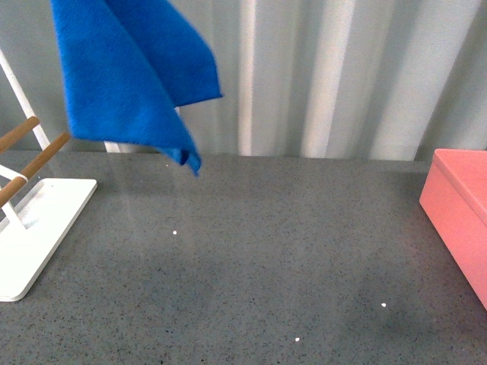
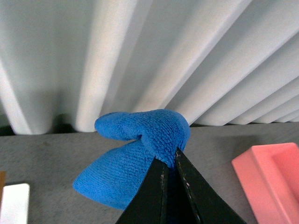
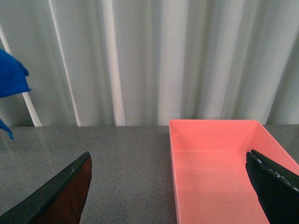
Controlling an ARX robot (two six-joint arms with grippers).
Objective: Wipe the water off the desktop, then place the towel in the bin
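Note:
The blue towel (image 1: 129,76) hangs in the air at the upper left of the front view, above the dark grey speckled desktop (image 1: 251,251). No arm shows in that view. In the left wrist view my left gripper (image 2: 169,161) is shut on a bunched fold of the towel (image 2: 140,149), well above the desktop. The pink bin (image 1: 464,213) stands at the right edge of the desktop. My right gripper (image 3: 168,177) is open, its fingers (image 3: 275,186) spread above the bin (image 3: 215,168) and the desktop beside it. A corner of the towel (image 3: 11,79) shows far off in that view.
A white rack base (image 1: 38,228) with wooden bars (image 1: 34,163) stands at the left of the desktop. A pale corrugated wall (image 1: 342,76) runs along the back. A few small bright specks (image 1: 175,233) lie on the desktop.

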